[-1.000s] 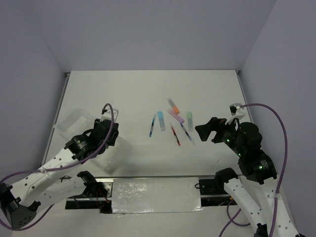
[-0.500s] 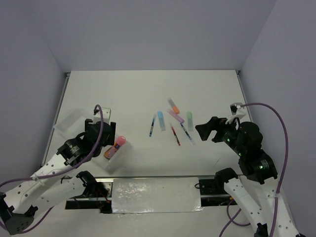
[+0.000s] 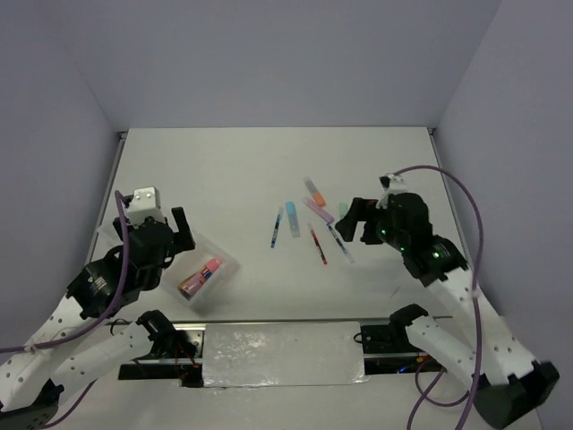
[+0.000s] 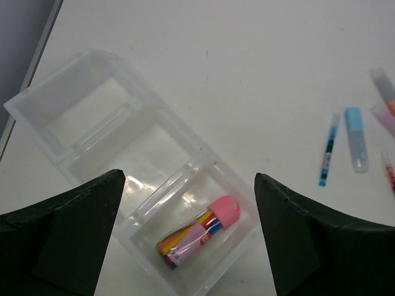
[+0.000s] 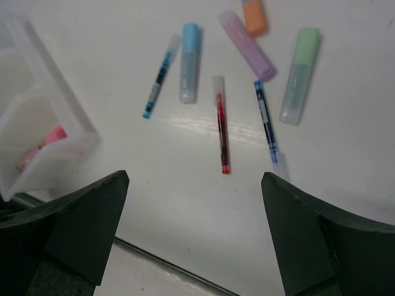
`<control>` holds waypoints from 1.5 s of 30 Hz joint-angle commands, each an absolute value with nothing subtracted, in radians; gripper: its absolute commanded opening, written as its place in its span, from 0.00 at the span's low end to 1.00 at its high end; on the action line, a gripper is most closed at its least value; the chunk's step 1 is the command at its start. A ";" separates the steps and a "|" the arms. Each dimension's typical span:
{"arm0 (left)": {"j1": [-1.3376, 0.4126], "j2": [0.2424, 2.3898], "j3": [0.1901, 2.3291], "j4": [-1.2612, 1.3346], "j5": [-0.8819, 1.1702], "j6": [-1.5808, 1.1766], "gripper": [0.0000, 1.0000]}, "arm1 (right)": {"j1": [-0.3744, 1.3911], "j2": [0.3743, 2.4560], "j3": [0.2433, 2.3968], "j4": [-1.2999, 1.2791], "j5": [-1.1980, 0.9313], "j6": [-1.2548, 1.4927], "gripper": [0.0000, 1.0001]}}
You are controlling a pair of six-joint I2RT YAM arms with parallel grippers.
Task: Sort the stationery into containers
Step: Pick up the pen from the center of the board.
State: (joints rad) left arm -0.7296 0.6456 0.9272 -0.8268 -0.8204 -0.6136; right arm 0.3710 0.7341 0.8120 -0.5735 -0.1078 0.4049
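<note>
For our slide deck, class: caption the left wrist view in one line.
Open left claw hovers above the clear tray, a pink tube lying in its end compartment.

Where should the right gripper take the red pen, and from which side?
I would grip the red pen at mid-barrel, coming straight down from above, since it lies flat. Close across its thin width; there is free room on both sides, toward the blue highlighter and the dark blue pen.
</note>
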 commanded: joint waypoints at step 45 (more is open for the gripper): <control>-0.723 0.894 0.948 -0.413 -0.289 -0.696 0.99 | 0.701 1.605 1.106 -0.198 0.000 0.440 0.17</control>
State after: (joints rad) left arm -0.7269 0.8883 0.9516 -0.5762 -0.4145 -0.7059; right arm 0.6834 1.8004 1.1507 -0.3534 0.1116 0.4374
